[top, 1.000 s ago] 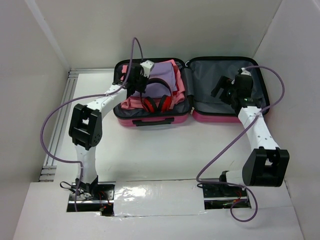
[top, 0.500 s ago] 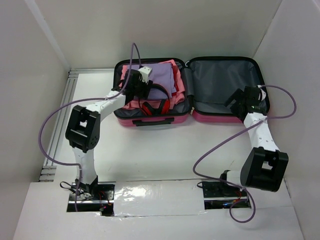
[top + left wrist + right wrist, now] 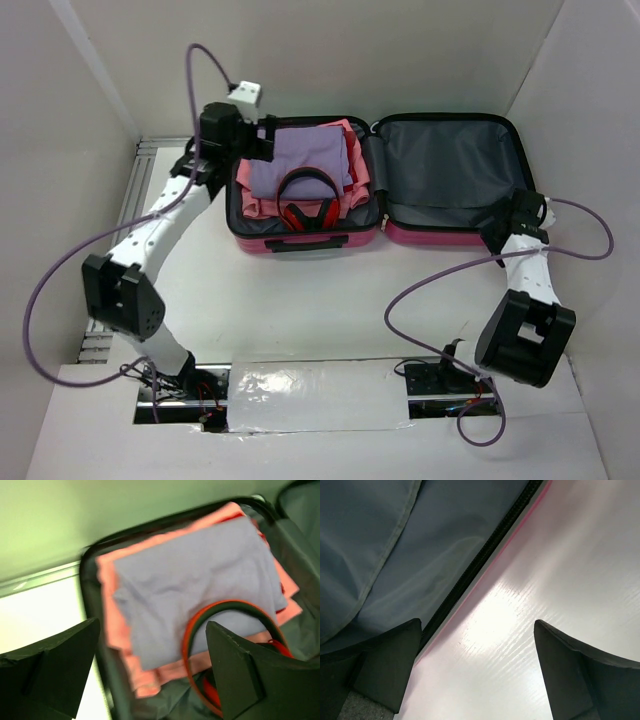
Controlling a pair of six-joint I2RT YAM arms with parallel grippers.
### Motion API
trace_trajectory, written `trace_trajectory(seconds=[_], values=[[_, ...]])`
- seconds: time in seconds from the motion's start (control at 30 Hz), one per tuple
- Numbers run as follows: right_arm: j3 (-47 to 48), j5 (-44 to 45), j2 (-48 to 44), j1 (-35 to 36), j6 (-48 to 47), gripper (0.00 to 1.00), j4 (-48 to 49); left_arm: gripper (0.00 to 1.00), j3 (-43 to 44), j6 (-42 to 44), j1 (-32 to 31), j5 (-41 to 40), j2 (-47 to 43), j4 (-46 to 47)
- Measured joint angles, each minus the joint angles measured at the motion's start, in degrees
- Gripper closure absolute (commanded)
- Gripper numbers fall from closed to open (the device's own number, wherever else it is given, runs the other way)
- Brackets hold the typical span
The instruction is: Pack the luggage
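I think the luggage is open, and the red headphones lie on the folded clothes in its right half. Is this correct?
Not quite. The luggage is open and the red headphones do lie on the folded clothes, but in its left half. The right half shows only grey lining. The top external view shows this.

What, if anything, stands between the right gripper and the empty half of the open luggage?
Nothing visible does. The right gripper hangs open at the near right rim of the luggage, whose grey-lined half lies bare beside it.
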Motion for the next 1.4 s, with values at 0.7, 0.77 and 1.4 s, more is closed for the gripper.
trace_trajectory(seconds=[0.7,0.77,1.4], values=[[3.6,3.1,12.2,-1.9,1.3,0.27,6.3,0.02,-13.7,-10.8,18.6,-7.0,-11.5,-8.3],[4.0,3.7,12.8,-1.9,1.2,0.44,7.1,0.03,-13.7,-12.7,19.6,-6.9,-9.1,-8.7],[9.6,16.5,12.0,4.6,5.0,1.0,1.5,0.08,-14.5,-19.7,20.2,-1.3,5.7,-9.0]])
